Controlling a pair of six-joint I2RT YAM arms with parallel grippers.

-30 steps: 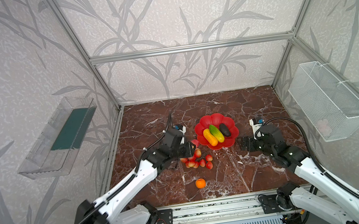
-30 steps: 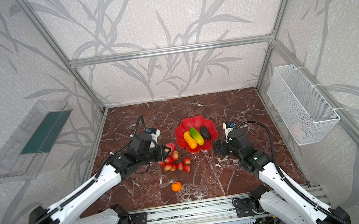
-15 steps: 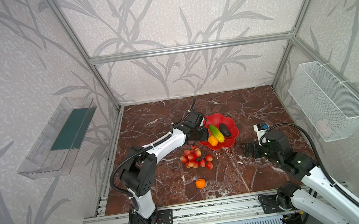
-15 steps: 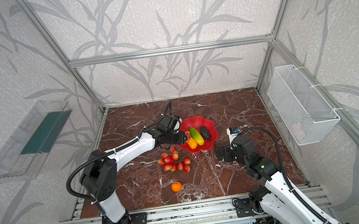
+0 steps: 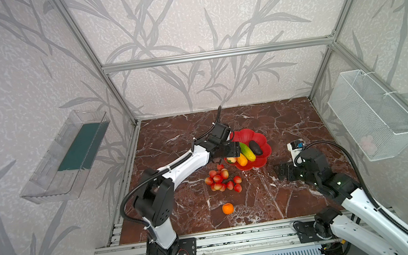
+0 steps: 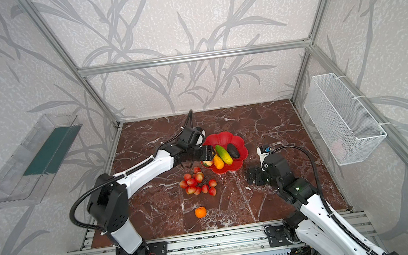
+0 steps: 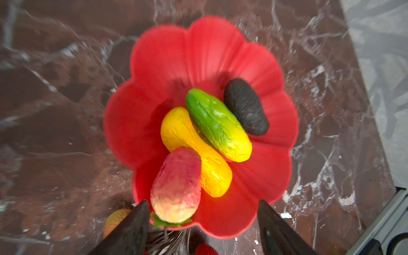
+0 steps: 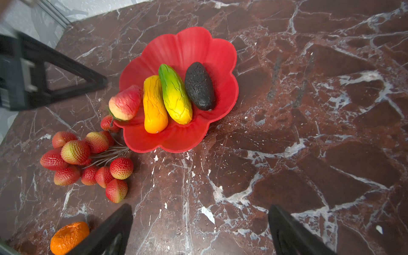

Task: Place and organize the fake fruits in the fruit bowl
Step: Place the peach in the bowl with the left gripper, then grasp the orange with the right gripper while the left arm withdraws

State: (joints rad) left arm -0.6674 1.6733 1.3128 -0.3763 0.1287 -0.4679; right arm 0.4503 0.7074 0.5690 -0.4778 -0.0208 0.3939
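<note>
The left tool [image 7: 203, 202] was seen with its two fingers spread wide over the near rim of the fruit bowl [image 8: 187, 44], nothing being pinched between them. Just beyond its fingertips one large strawberry [image 7: 176, 185] was lying on the bowl's edge, leaned against one yellow oblong fruit [image 7: 194, 150]. Beside that, one green-yellow oblong fruit [image 7: 218, 125] and one dark avocado [image 7: 245, 108] were laid side by side, so four fruits were counted inside the one red, petal-shaped bowl.

The right tool [image 8: 201, 207] was held low over the worktop [image 8: 309, 132], well apart from the bowl, its fingers likewise spread and nothing between them.

Two items were found outside the bowl. One cluster of berries [image 8: 88, 159], ten or so on dark stems, was lying just beside the bowl, with one berry tucked against the rim under the strawberry. One orange [image 8: 68, 237] was set alone, nearer the front edge, beyond the cluster.

In both top views the strawberry was mostly hidden behind the left tool. One wire-mesh basket [image 5: 372, 116] was hung on the right wall and one clear tray [image 5: 67, 156] on the left wall.
</note>
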